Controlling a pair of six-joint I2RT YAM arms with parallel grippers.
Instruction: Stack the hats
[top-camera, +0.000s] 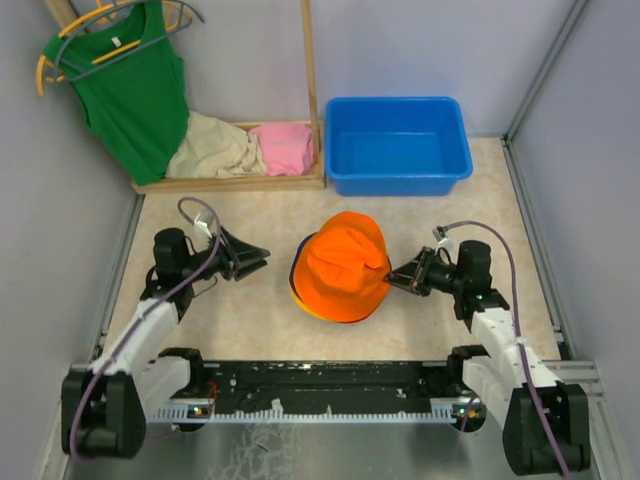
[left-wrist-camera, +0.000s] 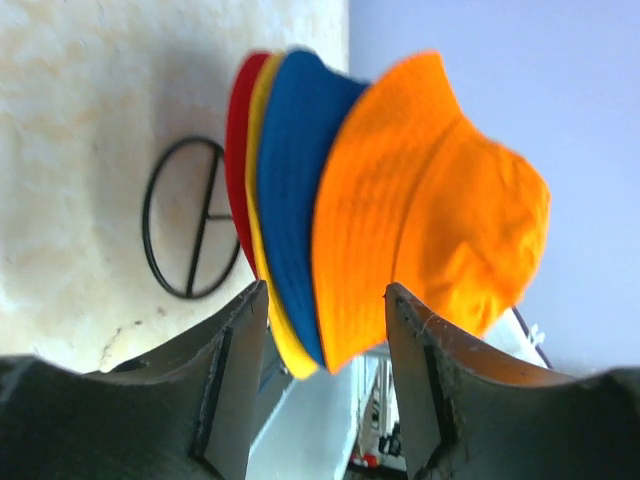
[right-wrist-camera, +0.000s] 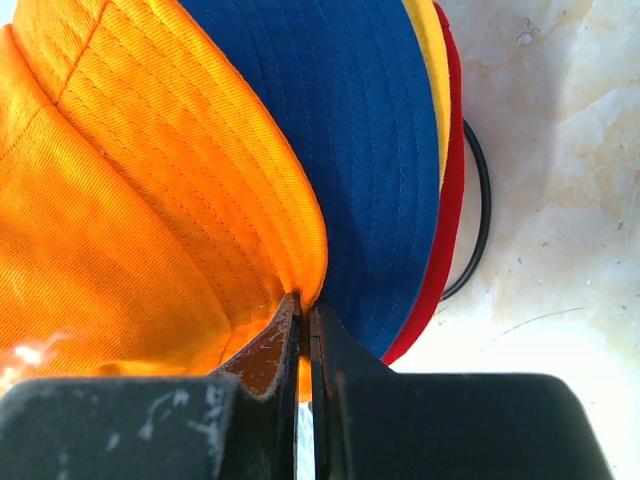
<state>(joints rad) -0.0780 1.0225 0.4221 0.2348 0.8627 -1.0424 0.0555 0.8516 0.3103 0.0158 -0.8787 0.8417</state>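
Observation:
The hats sit in one pile at the table's middle. The bright orange hat (top-camera: 345, 262) is on top, over the blue hat (right-wrist-camera: 370, 150), the yellow-orange hat (right-wrist-camera: 432, 60) and the red hat (right-wrist-camera: 452, 190). My right gripper (top-camera: 392, 275) is shut on the orange hat's brim (right-wrist-camera: 300, 270) at the pile's right side. My left gripper (top-camera: 258, 259) is open and empty, a little left of the pile. In the left wrist view the pile (left-wrist-camera: 400, 200) lies ahead of the left gripper (left-wrist-camera: 325, 340), beyond its fingertips.
A blue bin (top-camera: 397, 143) stands at the back right. A wooden rack (top-camera: 240, 180) at the back left holds beige (top-camera: 213, 148) and pink (top-camera: 283, 147) folded clothes. A green tank top (top-camera: 130, 90) hangs on a hanger. A black wire stand holds up the pile.

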